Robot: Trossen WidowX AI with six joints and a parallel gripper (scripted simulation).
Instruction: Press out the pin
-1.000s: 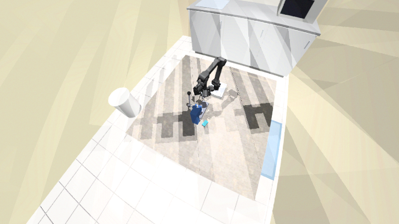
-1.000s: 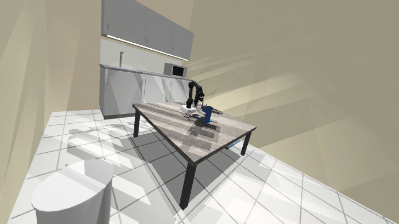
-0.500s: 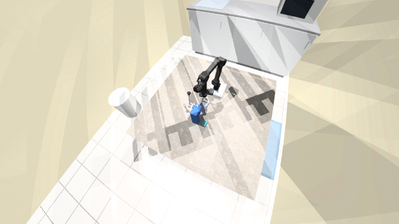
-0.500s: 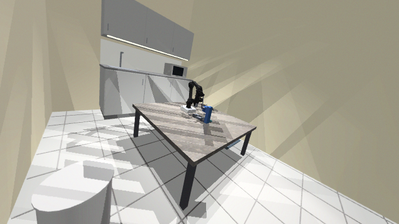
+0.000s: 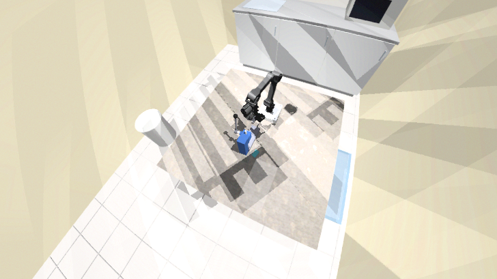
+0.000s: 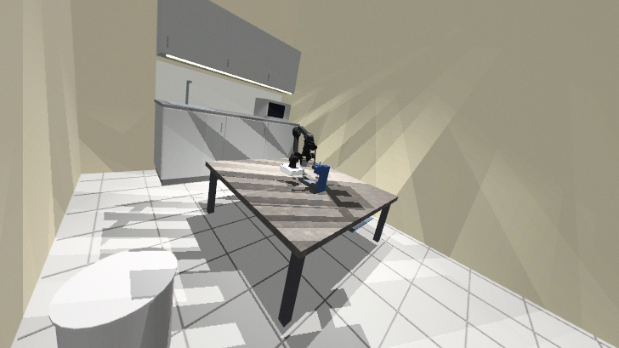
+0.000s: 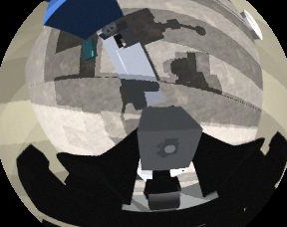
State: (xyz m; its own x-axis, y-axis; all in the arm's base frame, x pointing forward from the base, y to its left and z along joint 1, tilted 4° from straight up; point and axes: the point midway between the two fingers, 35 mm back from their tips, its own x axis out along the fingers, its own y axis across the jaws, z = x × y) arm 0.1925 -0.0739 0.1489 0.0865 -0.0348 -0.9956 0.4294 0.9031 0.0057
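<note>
Gripping the gray block (image 7: 169, 138), the pincer (image 7: 162, 128) has its fingers partway apart, one on either side of it. A pale round pin end shows in the block's near face. Beyond them, on the table (image 5: 293, 202) (image 6: 292, 229) (image 7: 191, 102), lies the pale press bed (image 5: 252, 139) (image 6: 309, 182) (image 7: 134, 62), leading to the blue press (image 5: 244, 142) (image 6: 322, 178) (image 7: 84, 16). The block is between the fingers, short of the spot under the punch. Beside the press, the lever (image 5: 235, 123) (image 6: 314, 157) stands upright, and a teal piece (image 5: 255, 153) (image 7: 89, 50) sits near its foot.
</note>
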